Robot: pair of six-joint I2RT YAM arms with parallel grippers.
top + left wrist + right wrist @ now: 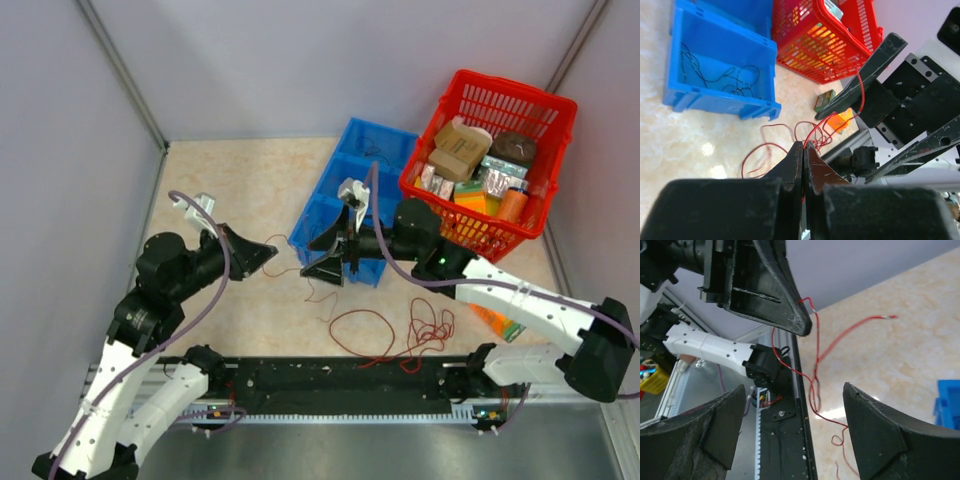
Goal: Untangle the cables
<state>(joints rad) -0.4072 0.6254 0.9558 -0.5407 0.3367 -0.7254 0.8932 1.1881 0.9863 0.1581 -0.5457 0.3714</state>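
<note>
The red cable [428, 330] lies in loops and a tangle on the table near the front rail. One strand rises to my left gripper [271, 251], which is shut on the red cable [812, 132] at the fingertips [804, 145]. My right gripper [318, 256] is open and empty, facing the left gripper from a short way to its right. In the right wrist view its gripper [795, 410] spans the hanging red strand [815, 375] without touching it. Several dark thin cables [722, 77] lie inside the blue bin [715, 102].
The blue bin [330, 200] stands behind the right gripper. A red basket [545, 190] full of packets is at the back right. An orange box [500, 322] lies under the right arm. The black front rail [340, 385] runs along the near edge.
</note>
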